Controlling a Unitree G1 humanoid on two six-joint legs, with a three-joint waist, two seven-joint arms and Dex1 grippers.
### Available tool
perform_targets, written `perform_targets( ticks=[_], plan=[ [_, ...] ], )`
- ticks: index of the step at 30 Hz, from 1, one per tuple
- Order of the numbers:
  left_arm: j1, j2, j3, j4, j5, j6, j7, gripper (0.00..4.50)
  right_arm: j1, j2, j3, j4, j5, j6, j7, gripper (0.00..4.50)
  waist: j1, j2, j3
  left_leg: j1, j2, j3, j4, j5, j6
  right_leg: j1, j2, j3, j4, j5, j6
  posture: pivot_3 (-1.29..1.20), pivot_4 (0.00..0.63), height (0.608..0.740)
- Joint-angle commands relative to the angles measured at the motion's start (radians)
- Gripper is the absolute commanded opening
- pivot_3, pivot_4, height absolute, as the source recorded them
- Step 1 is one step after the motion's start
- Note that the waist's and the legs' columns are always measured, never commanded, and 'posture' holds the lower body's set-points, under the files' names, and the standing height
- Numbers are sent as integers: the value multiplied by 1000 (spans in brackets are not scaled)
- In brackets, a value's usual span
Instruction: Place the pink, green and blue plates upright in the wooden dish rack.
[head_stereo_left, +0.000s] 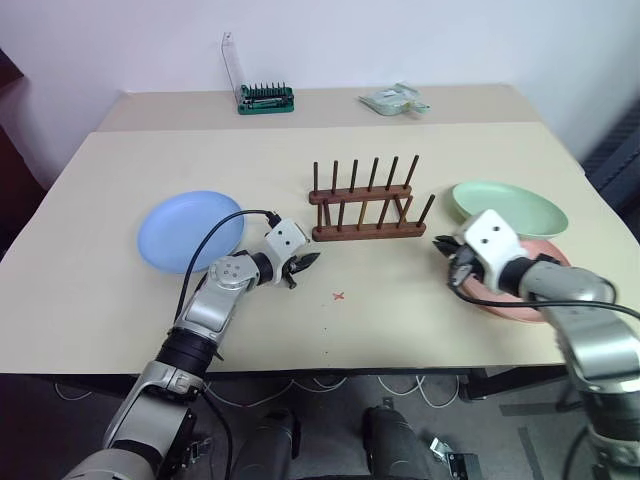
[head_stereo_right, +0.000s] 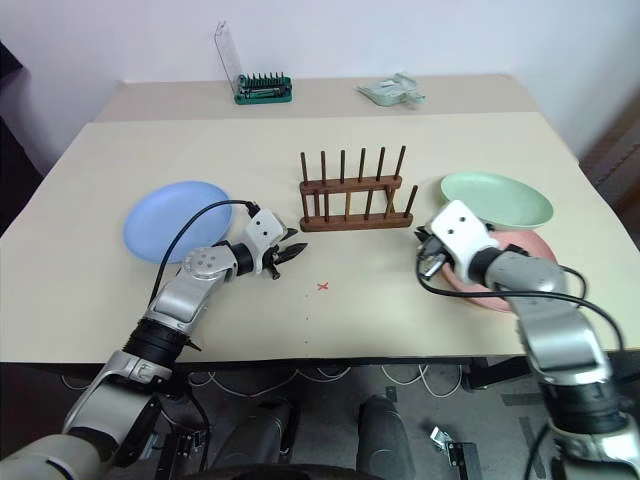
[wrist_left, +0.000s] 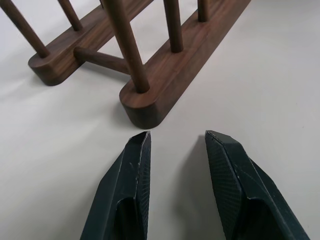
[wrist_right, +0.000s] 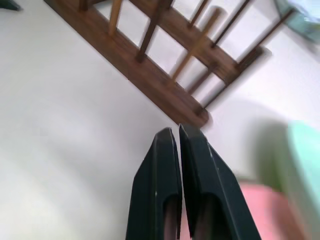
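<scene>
None of the three plates is in the rack yet, so the whole task is still ahead.

Nearest the robot, a small red cross mark (head_stereo_left: 339, 296) sits on the beige tabletop (head_stereo_left: 420, 320) at about 6 o'clock from the rack. Just beyond it, at roughly 8 o'clock of the rack, the left pincer (head_stereo_left: 303, 265) hovers low with its fingers spread and nothing between them; in the left wrist view its tips point at the rounded end of the rack's near rail, close to it but apart. At about 4 o'clock of the rack, the right pincer (head_stereo_left: 447, 256) has its fingers pressed together and empty, raised by the left edge of the pink plate (head_stereo_left: 510, 303).

The pink plate lies flat at the rack's 4 o'clock, partly under the green plate (head_stereo_left: 510, 207), which lies tilted at about 3 o'clock and overlaps its far edge. The blue plate (head_stereo_left: 185, 230) lies flat at 9 o'clock, well apart from the rack.

The wooden dish rack (head_stereo_left: 365, 205) stands in the middle of the tabletop, every slot between its pegs vacant.

Farther back, at 11 o'clock, stands a green-based bit holder (head_stereo_left: 265, 98) with a clear lid raised, and at 1 o'clock a crumpled clear packet (head_stereo_left: 394, 99).

By my judgement three pick-ups and three upright placements remain.
</scene>
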Motion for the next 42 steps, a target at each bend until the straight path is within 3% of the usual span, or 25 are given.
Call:
perform_targets(
  ticks=[1, 6, 17, 24, 25, 29, 38, 40, 42],
  plan=[
    [21, 9, 6, -62, -27, 2, -54, 1677, 116, -92, -143, -87, 71, 79, 100, 1034, 4, 0, 0, 0, 0, 0, 0, 0, 0, 0, 0, 0, 0, 0, 0, 0, 150, 740],
    [71, 30, -34, -244, -156, 44, -270, 1677, 266, -124, -177, -107, 42, 103, 79, 3524, 2, 0, 0, -1, 0, 1, 1, -1, 1, 0, -1, 0, -2, 0, 0, 0, 150, 740],
    [83, 8, -58, -304, -182, 102, -309, 1677, 311, -77, -120, -92, 50, 138, 37, 3524, 6, 0, 0, -1, 0, 1, 1, -1, 1, 1, -1, 0, -2, 0, 0, 0, 150, 740],
    [95, 7, -33, -327, -230, 126, -327, 1677, 314, -86, -131, -84, 66, 146, 48, 169, 5, 0, 0, -1, 0, 1, 1, -1, 1, 1, -1, 0, -2, 0, 0, 0, 150, 740],
    [96, 1, -28, -326, -235, 125, -321, 1677, 316, -89, -134, -84, 65, 143, 50, 24, 5, 0, 0, -1, 0, 1, 1, -1, 1, 1, -1, 0, -2, 0, 0, 0, 150, 740],
    [102, -2, -26, -332, -252, 127, -323, 1677, 336, -105, -161, -122, 87, 153, 83, 24, 8, 0, 0, -1, 0, 1, 1, -1, 1, 1, -1, 0, -2, 0, 0, 0, 150, 740],
    [110, 14, -16, -326, -256, 104, -330, 1677, 457, -145, -362, -346, 329, 215, 286, 24, 16, 0, 0, -1, 0, 1, 1, -1, 1, 1, 0, 0, -3, 0, 0, 0, 150, 740],
    [106, 22, -8, -313, -252, 95, -330, 1677, 388, -141, -429, -381, 447, 249, 287, 24, 19, 0, 0, -1, 0, 1, 1, -1, 1, 1, -1, 0, -3, 0, 0, 0, 150, 740],
    [100, 31, 1, -303, -253, 90, -330, 1677, 224, -140, -474, -349, 550, 292, 213, 24, 12, 0, 0, -1, 1, 2, 1, -1, 1, 1, 0, 0, -4, 0, 0, 0, 150, 740]
  ],
)
